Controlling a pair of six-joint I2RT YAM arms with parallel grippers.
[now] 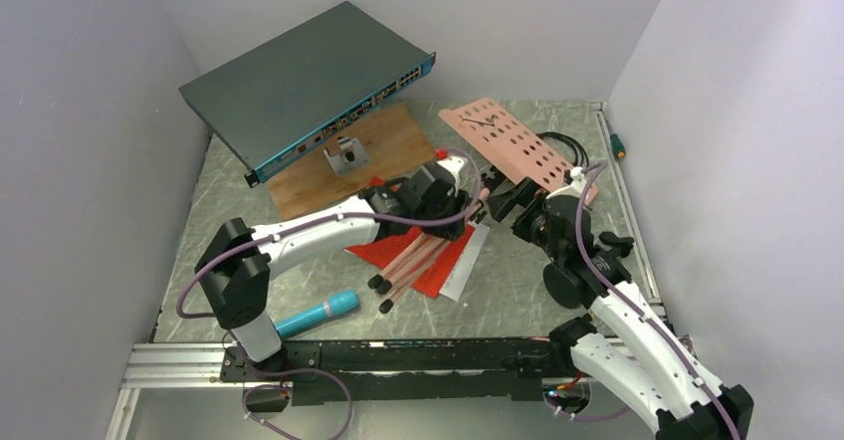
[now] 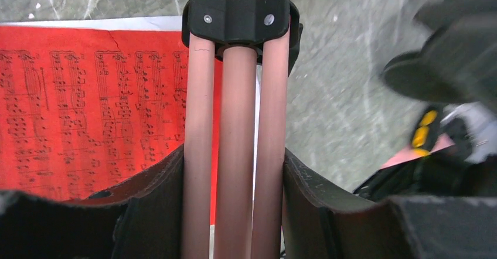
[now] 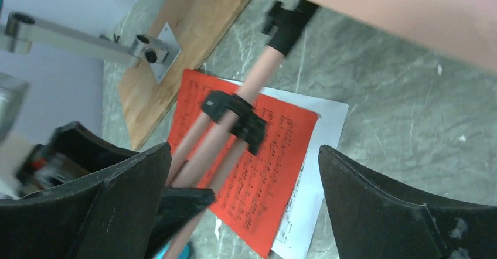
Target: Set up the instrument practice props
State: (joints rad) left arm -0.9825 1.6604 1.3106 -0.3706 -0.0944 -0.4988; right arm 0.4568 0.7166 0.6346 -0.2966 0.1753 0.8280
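- Step: getting the music stand (image 1: 506,141) upright. Judging by the layout, the task is at an early stage.
- The stand sits mid-table, tilted: perforated plate toward 1 o'clock, legs (image 2: 234,124) toward 7 o'clock, feet low over the pages (image 2: 88,95).
- The three legs are folded together in one bundle, not spread.
- Left gripper (image 1: 438,199): clamped on the leg bundle just below the black collar (image 2: 240,16), a finger on each side. The arm reaches from its 7 o'clock base toward centre, forearm low and nearly flat.
- Right gripper (image 3: 258,177): jaws wide apart and empty, beside the pole under the plate, not touching it. The arm is folded up from 5 o'clock with the wrist pointing toward 10 o'clock.
- Next move probably calls for the right to close on the pole so the legs can be splayed. Risk: the bundle slips.
- Microphone (image 1: 318,313) lies at 7 o'clock by the left base, untouched. I can't pick out the mic stand.
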